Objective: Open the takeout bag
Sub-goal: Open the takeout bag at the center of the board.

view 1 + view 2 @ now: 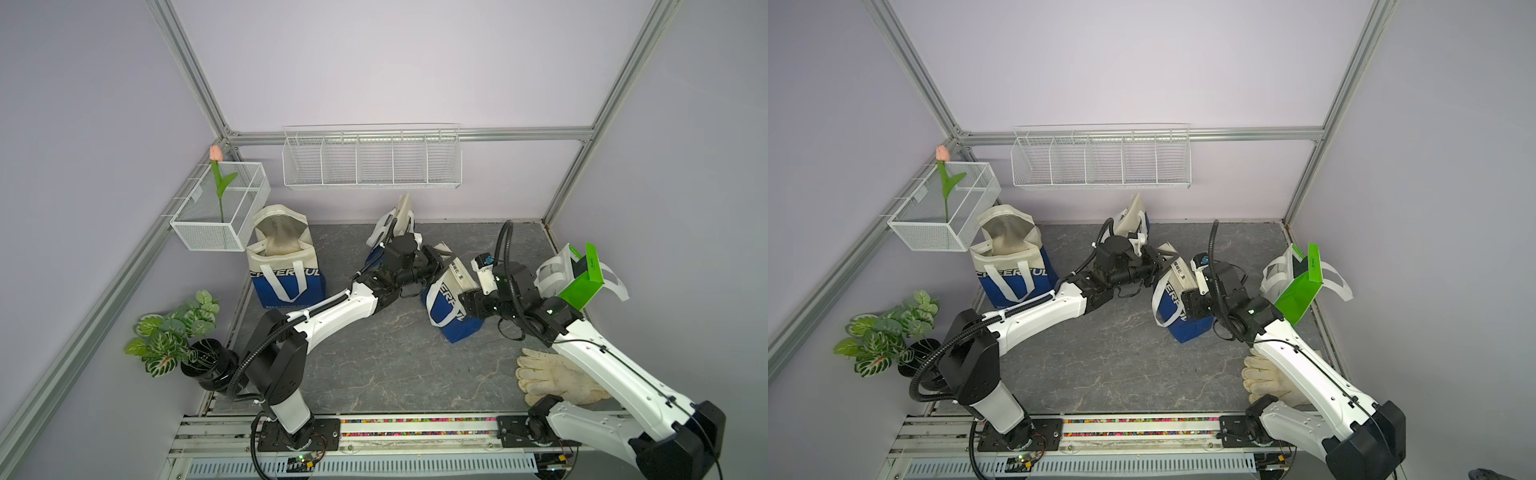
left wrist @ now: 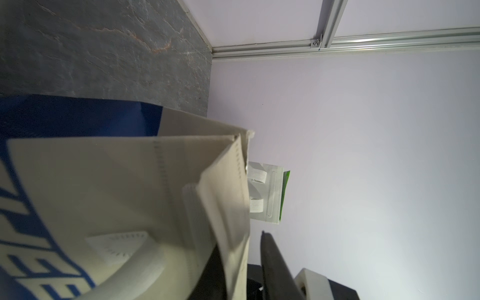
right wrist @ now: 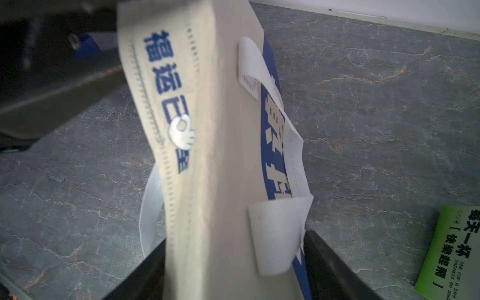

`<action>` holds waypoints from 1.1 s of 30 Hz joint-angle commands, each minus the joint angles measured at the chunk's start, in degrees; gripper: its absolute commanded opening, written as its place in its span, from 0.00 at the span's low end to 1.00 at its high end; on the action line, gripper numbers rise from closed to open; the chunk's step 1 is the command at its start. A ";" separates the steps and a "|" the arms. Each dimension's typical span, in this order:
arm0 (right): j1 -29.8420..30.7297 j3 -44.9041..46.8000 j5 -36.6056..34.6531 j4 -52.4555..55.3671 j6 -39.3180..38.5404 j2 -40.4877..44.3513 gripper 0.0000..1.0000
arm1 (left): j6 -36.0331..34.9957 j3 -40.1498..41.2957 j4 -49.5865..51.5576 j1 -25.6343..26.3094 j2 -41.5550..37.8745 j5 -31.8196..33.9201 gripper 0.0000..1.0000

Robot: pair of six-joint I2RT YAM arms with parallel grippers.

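Left gripper [image 2: 239, 265]: jaws a little apart, the takeout bag's [image 1: 451, 297] cream top flap between them, gap showing at one finger, not clamped. Right gripper [image 3: 233, 270]: jaws wide, straddling the bag's upper end, white handle [image 3: 280, 233] against one finger. Bag leans mid-table [image 1: 395, 365] between both arms, top folded flat. Green bag [image 1: 582, 286] just beside right arm, glove [image 1: 552, 378] under it. Second blue bag [image 1: 286, 274] stands open, well apart.

Pale lilac walls [image 1: 395, 62] in an aluminium frame [image 1: 498, 134] enclose a grey, stone-veined table [image 1: 395, 374]. A white wire rack [image 1: 372, 166] hangs on the back wall, a white mesh basket [image 1: 208, 237] on the side wall.
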State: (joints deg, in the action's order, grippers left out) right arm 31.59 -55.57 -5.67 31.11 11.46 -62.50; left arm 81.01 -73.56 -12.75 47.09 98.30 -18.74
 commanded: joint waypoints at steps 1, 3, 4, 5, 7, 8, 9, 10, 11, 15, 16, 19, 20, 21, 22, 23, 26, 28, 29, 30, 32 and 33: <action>-0.73 1.01 2.59 -1.41 0.77 0.63 0.74 | 0.19 -3.62 -3.41 0.75 2.83 -3.08 0.25; -1.07 1.01 2.76 -1.32 0.70 0.60 0.74 | 0.20 -4.94 -3.68 0.71 4.14 -3.92 0.23; -1.24 0.99 2.86 -1.33 0.71 0.71 0.74 | 0.20 -5.78 -3.68 0.72 4.72 -4.38 0.21; -1.41 0.98 2.75 -1.20 0.68 0.79 0.74 | 0.27 -6.64 -3.68 0.76 5.27 -4.92 0.20; -1.79 0.74 2.54 -0.88 0.78 0.84 0.73 | 0.42 -7.88 -3.62 0.93 6.01 -5.81 0.19; -2.04 0.66 2.45 -0.73 0.88 0.95 0.73 | 0.46 -8.01 -3.36 1.00 6.03 -6.03 0.19; -2.35 0.57 2.34 -0.63 1.13 1.04 0.73 | 0.38 -8.18 -3.26 1.11 6.07 -6.33 0.19; -2.71 0.51 2.09 -0.55 1.42 1.20 0.74 | 0.21 -8.19 -3.03 1.08 5.94 -6.50 0.13; -2.87 0.40 1.47 -0.31 1.82 1.34 0.73 | -0.01 -8.12 -2.71 1.10 5.84 -6.56 0.02; -2.77 0.91 -1.99 1.95 3.65 3.54 0.75 | -0.33 -9.08 -0.77 0.73 4.95 -5.42 0.00; -2.53 1.53 -2.49 2.41 4.16 4.62 0.76 | -0.33 -9.69 0.40 0.57 4.67 -4.56 0.00; -1.62 3.76 -0.88 3.73 5.97 8.62 0.76 | 0.01 -11.57 4.83 0.26 4.02 -0.89 0.00; -1.02 4.46 -0.02 4.30 6.60 9.96 0.76 | 0.24 -11.96 6.37 0.26 3.93 0.38 0.00; -0.04 4.83 0.02 5.02 7.30 11.34 0.75 | 0.48 -12.19 7.25 0.28 3.81 1.55 0.00; 1.15 6.40 -0.76 5.82 8.20 12.74 0.73 | 1.03 -12.25 8.07 0.28 3.79 2.30 0.00; 1.97 7.16 -1.60 6.30 8.92 13.86 0.71 | 1.67 -11.99 8.03 0.26 3.77 2.82 0.00; 2.77 9.76 -0.94 4.58 11.65 16.32 0.63 | 3.29 -10.92 7.26 0.27 3.32 4.33 0.00; 2.73 11.59 2.69 -0.21 13.40 15.69 0.62 | 3.46 -10.90 6.94 0.26 3.43 4.41 0.00; 2.67 12.24 4.03 -2.58 14.27 14.91 0.62 | 3.68 -10.76 6.87 0.27 3.30 4.54 0.00; 2.50 12.98 4.81 -5.27 15.29 13.80 0.62 | 3.94 -10.52 6.65 0.26 3.24 4.56 0.00; 2.34 14.59 4.74 -10.61 16.34 11.86 0.58 | 4.24 -10.01 6.18 0.28 2.95 4.47 0.00; 2.03 15.23 4.62 -13.60 16.76 10.96 0.56 | 4.31 -9.78 6.16 0.27 2.71 4.43 0.00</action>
State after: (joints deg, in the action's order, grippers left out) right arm 33.91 -42.44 -3.05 27.40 24.73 -49.80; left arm 83.64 -83.15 -5.23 47.64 103.81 -15.99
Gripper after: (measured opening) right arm 0.574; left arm 0.045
